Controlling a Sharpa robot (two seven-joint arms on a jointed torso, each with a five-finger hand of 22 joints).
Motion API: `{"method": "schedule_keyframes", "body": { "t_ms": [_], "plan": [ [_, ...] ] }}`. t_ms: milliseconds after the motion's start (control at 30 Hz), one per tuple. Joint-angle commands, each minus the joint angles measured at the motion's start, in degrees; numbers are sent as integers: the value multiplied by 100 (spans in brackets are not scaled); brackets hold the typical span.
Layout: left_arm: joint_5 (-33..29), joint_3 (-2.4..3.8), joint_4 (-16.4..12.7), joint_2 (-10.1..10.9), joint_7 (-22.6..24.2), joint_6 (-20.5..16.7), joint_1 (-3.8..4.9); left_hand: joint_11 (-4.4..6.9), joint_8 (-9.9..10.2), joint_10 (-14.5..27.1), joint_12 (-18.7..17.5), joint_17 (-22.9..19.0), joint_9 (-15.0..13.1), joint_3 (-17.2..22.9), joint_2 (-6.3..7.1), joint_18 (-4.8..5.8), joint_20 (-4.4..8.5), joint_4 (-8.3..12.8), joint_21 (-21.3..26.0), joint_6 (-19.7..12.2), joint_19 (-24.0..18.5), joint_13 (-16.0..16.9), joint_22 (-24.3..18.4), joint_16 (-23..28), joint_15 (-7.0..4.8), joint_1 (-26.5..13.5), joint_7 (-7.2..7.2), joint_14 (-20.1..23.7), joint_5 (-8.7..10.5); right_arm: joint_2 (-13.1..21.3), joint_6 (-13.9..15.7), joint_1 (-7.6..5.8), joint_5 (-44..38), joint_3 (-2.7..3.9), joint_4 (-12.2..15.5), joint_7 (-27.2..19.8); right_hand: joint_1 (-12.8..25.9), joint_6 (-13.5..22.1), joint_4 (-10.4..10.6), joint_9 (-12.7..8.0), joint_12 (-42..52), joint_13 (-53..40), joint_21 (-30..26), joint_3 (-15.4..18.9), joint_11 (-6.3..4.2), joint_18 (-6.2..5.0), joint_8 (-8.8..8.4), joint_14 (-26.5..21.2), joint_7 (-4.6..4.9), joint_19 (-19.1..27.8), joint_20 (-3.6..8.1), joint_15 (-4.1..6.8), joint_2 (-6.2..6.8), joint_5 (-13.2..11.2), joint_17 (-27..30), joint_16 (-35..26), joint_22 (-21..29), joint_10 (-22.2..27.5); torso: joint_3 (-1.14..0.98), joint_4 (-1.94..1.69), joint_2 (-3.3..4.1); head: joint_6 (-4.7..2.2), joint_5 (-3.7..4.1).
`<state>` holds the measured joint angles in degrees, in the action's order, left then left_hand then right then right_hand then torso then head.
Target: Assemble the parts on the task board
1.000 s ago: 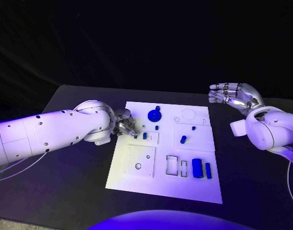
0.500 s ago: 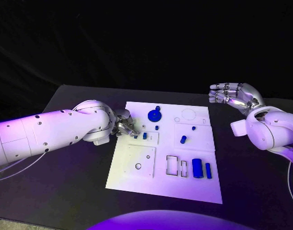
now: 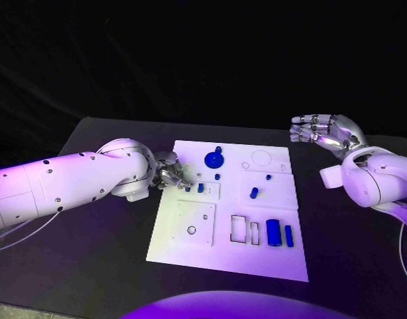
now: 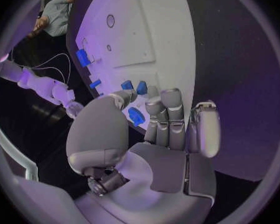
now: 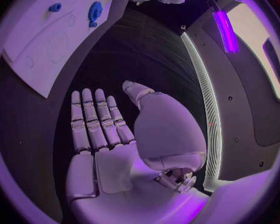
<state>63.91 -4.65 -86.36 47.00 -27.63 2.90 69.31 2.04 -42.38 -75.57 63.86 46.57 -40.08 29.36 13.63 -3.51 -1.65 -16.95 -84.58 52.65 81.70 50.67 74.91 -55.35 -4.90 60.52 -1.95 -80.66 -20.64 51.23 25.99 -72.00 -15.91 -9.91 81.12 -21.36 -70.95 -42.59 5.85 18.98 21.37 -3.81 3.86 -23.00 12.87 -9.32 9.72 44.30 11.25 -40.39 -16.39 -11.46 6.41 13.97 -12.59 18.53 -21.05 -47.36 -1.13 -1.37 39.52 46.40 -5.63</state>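
Barely any change since a second ago: left arm nudged slightly, left hand still parked at the far-left edge of the task board, right hand holding the same raised pose off the board's far right corner. Left hand: fingers curled down over the board by a small blue peg, fingertips close together just beside that peg in the wrist view; cannot tell whether anything is pinched between them. Right hand: fingers apart, lightly curled, palm angled down, holding nothing, hovering over the black table well apart from the board. Parts relative to left hand: blue round disc just beyond the fingertips toward the board's far edge, with a tiny blue piece just under it; short blue peg farther out toward the board's middle; another tiny blue piece near it. Two upright blue blocks, wide blue block and narrow blue block, at the near-right part of the board, well apart from both hands, next to two empty rectangular slots. Raised white panel with a round hole sits just nearer than the left hand. Right wrist view: disc and one small blue piece visible on the board past the open fingers, nothing touching them.
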Motion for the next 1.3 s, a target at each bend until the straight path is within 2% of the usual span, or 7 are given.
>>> {"method": "schedule_keyframes", "body": {
  "t_ms": [33, 300, 500, 733, 1000, 1167, 1300],
  "plan": [
    [-103, 8, -21, 5, -24, -46, -10, 7, 36, 21, -1, 4, -9, -61, -4, 82, 8, 9, 17, 44, 27, 2, 414, -13, -22, -63, 14, 10, -14, -2, -56, 3, -11, 1, 3, -58, 7, -32, 24, -8, 35, 8, -1, 16, 15, 38, -10, -34, 519, 47, -11, 16, -11, 32, 9, 27, 5, 15, 2, -5, -3, 1, 7],
    [-283, 20, -32, 7, 22, -174, -10, 7, 51, 23, -3, 7, -18, -161, -38, 81, 8, 8, 20, 54, 26, 2, 412, -15, -21, -138, 14, 9, -15, -7, -60, 8, -11, 1, -3, -58, 7, -32, 24, -8, 35, 8, -1, 16, 15, 38, -10, -34, 519, 47, -11, 16, -11, 32, 9, 27, 5, 15, 2, -3, -3, 9, 8],
    [-559, 26, -26, 6, 135, -289, -10, -6, 92, 39, -11, 10, -53, -534, -35, 78, 5, 6, 30, 53, 19, -3, 403, -14, -13, -424, 1, 10, 8, -9, -61, 13, -11, 1, -7, -57, 7, -32, 24, -8, 35, 8, -1, 16, 15, 38, -10, -34, 519, 47, -11, 16, -11, 32, 9, 27, 5, 15, -4, -3, -5, 6, 15],
    [-723, 35, -8, 28, 206, -395, -10, -8, 101, 56, -36, 6, -60, -599, -49, 70, 4, 5, 49, 49, -6, -38, 369, -10, -12, -458, 1, 12, 10, -8, -63, 16, -11, 1, -10, -55, 7, -32, 24, -8, 35, 8, -1, 16, 15, 38, -10, -34, 519, 47, -11, 16, -11, 32, 9, 27, 5, 15, -4, -6, -9, 4, 16],
    [-1101, 120, 58, 83, 490, -662, -6, -124, 209, 501, -420, -32, -124, -914, -93, -63, -52, 14, 386, -325, -429, -555, -193, 29, 76, -216, -134, 38, -48, -8, -66, 18, -11, 1, -21, -57, 8, -31, 32, -14, 39, 8, -1, 23, 16, 39, -10, -38, 520, 51, -11, 15, -16, 33, 15, 31, 13, 18, -4, 0, -12, -28, 19],
    [-1168, 190, 50, 117, 783, -943, 14, -295, 208, 1277, -874, -445, -155, -1100, -151, -205, -181, 17, 828, -776, -923, -1259, -838, 433, 227, 194, -319, 355, -82, -9, -66, 20, -11, 1, -27, -57, 8, -31, 32, -14, 39, 8, -1, 23, 16, 39, -10, -38, 520, 51, -11, 15, -16, 33, 15, 31, 13, 18, -9, 1, -12, -46, 20],
    [-1180, 211, 50, 80, 1165, -1108, 27, -361, 245, 1514, -921, -598, -91, -1076, -173, -258, -236, 17, 1010, -949, -1108, -1373, -1081, 578, 286, 459, -393, 497, -90, -9, -64, 21, -11, 1, -24, -58, 8, -31, 32, -14, 39, 8, -1, 23, 16, 39, -10, -38, 520, 51, -11, 15, -16, 33, 15, 31, 13, 18, -9, 2, -6, -75, 42]
  ]
}}
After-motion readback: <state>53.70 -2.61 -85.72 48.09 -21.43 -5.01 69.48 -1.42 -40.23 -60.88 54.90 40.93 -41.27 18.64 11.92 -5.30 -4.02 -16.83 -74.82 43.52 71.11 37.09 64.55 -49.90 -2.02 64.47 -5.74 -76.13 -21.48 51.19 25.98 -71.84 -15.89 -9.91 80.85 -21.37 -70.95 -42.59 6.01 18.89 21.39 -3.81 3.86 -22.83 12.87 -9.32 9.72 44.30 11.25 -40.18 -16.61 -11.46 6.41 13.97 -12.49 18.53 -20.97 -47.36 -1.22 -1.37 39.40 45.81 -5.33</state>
